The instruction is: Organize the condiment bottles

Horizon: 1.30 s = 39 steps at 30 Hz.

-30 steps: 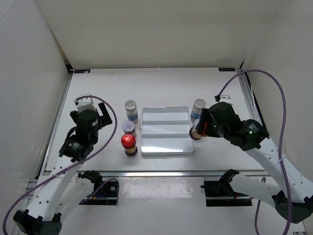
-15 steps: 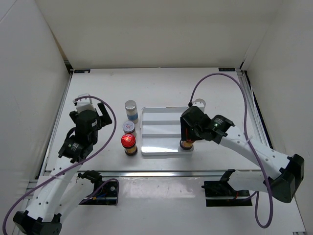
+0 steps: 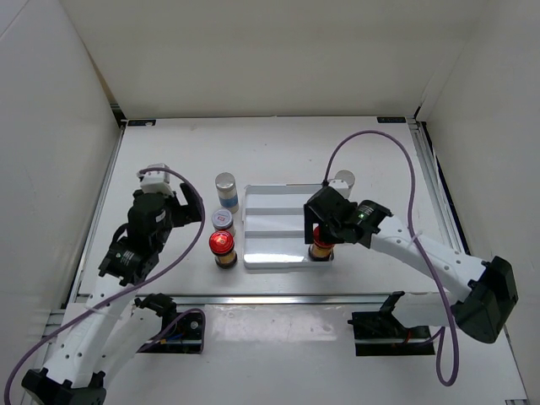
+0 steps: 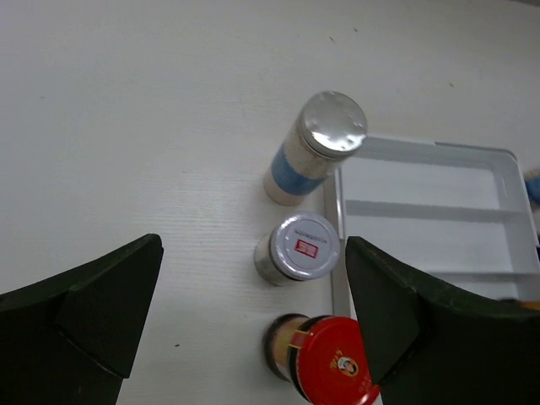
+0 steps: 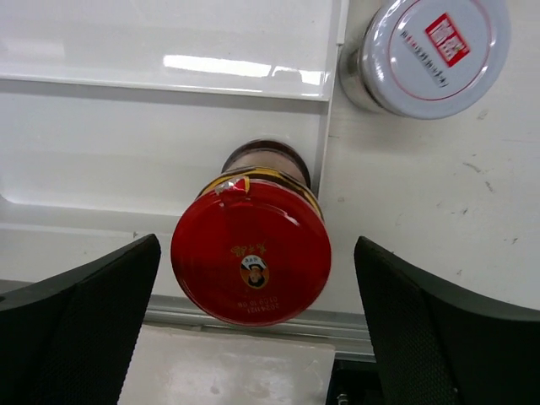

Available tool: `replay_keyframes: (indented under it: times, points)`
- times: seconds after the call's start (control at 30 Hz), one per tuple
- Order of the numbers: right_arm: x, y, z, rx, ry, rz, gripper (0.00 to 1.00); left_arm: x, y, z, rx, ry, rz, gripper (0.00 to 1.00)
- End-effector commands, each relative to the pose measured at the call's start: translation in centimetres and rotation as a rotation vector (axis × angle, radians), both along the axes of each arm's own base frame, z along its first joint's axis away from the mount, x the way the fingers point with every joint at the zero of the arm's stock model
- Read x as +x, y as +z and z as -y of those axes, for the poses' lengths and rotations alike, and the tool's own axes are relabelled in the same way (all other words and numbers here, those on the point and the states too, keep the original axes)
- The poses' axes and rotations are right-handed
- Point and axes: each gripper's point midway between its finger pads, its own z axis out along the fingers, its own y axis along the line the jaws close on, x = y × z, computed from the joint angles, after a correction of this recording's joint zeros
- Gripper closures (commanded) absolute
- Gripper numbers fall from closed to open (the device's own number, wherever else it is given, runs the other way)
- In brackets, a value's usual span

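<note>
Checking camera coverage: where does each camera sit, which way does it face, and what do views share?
Top external: above and behind the arms, looking down on the table; both arms show.
Left wrist: on the left arm, looking down at three bottles beside the white tray; its open jaws at both lower corners.
Right wrist: on the right arm, looking down at a red-capped bottle in the tray; open jaws flank it.
Shared: top external shows that bottle too.

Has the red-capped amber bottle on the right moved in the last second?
Yes. The red-capped amber bottle was lowered by the right arm into the near right corner of the white divided tray.
</note>
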Motion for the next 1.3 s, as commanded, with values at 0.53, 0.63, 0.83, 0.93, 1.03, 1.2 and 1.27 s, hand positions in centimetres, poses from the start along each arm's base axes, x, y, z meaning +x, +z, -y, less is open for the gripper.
replay_keyframes:
  times: [0.53,0.63,0.83,0.93,1.03,1.2,1.27]
  points:
    - [0.0,11.9,5.6,0.090,0.003,0.384,0.00,-3.3,-5.5,9.3,-0.061,-0.432,-0.326,0.00]
    - [-0.1,11.0,5.7,0.081,-0.003,0.367,0.00,-3.8,-5.8,9.4,-0.053,-0.443,-0.345,0.00]
    - [-0.3,10.8,6.0,0.068,-0.018,0.360,0.00,-5.0,-7.8,9.7,-0.048,-0.429,-0.452,0.00]
    - [-0.2,10.9,6.2,0.056,-0.018,0.368,0.00,-4.8,-8.2,9.2,-0.037,-0.394,-0.465,0.00]
    - [-0.2,10.8,6.6,0.036,-0.017,0.369,0.00,-4.7,-8.7,9.2,-0.030,-0.391,-0.485,0.00]
    - [-0.1,11.1,7.0,0.024,-0.029,0.379,0.00,-4.8,-9.2,9.9,-0.028,-0.415,-0.515,0.14]
    - [-0.2,11.2,7.3,0.019,-0.034,0.384,0.00,-5.0,-9.4,10.2,-0.030,-0.417,-0.527,0.21]
